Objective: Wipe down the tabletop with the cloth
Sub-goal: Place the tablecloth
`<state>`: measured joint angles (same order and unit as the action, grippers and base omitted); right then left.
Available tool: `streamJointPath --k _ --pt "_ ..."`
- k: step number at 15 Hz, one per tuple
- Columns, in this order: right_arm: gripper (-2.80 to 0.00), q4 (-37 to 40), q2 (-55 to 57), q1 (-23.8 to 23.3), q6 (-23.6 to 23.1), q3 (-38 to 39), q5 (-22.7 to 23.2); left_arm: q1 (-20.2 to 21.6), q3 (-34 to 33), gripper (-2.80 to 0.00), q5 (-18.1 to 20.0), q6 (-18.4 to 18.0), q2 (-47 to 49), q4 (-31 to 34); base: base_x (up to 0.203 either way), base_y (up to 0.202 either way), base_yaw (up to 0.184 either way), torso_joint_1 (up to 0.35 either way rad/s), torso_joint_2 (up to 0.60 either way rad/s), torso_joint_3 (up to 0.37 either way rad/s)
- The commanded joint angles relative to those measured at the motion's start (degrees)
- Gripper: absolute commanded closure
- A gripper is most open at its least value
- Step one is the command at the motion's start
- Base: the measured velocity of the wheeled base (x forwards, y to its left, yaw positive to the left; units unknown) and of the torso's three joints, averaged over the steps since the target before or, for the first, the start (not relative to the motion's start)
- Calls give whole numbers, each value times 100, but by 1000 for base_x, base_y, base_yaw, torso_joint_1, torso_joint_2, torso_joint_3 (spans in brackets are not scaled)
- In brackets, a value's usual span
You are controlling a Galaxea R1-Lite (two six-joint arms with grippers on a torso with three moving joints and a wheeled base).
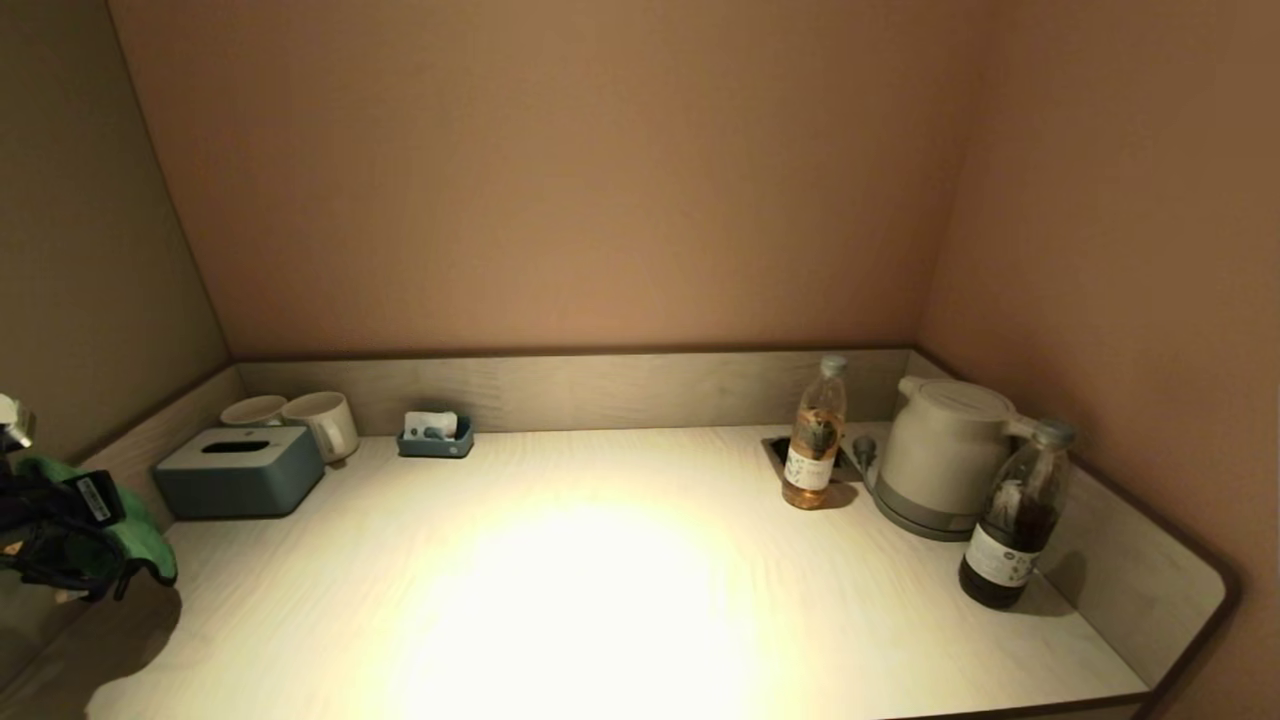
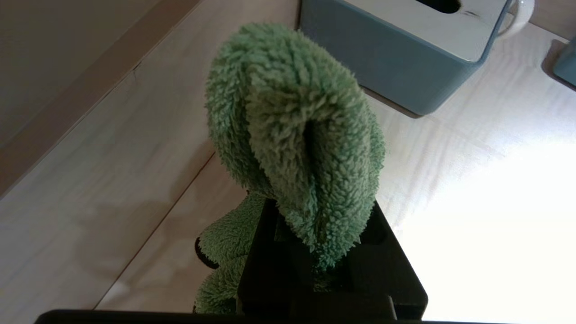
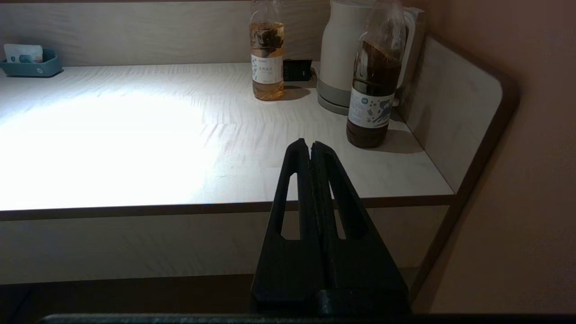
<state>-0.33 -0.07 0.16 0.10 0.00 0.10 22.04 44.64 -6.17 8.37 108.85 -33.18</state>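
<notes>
The cloth, filling the middle of the left wrist frame, is thick green fleece with a shaggy, matt pile. The bench shows pale wood grain with a smooth, softly reflective finish. At upper right of that wrist frame, the tissue box looks like smooth matt plastic. Right of centre in the head frame, the clear bottles are glossy plastic with paper labels; the kettle is smooth and matt.

The middle of the tabletop lies open; tissue box and 2 mugs crowd the left rear, kettle and 2 bottles the right.
</notes>
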Motion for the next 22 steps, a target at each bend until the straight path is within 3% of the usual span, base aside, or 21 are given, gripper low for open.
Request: streamJointPath --k 1,9,10,12,15,22 --pt "0 -2 7 2 -1 0 8 65 -22 0 -7 -15 362 -317 0 0 0 0 0 0" --pt "0 -2 7 2 -1 0 -1 117 -35 0 -7 -29 515 -444 0 0 0 0 0 0" --pt "0 -2 7 2 -1 0 -1 117 -28 -280 -2 -6 541 -473 0 0 0 0 0 0" --pt "0 -2 7 2 -1 0 7 136 -73 -280 -1 -5 541 -759 0 0 0 0 0 0" --pt "0 -2 7 2 -1 0 8 151 -371 -280 -6 -51 549 -1808 0 0 0 0 0 0" --pt "0 -2 7 2 -1 0 -1 152 -401 -280 -24 -2 276 -1907 0 0 0 0 0 0"
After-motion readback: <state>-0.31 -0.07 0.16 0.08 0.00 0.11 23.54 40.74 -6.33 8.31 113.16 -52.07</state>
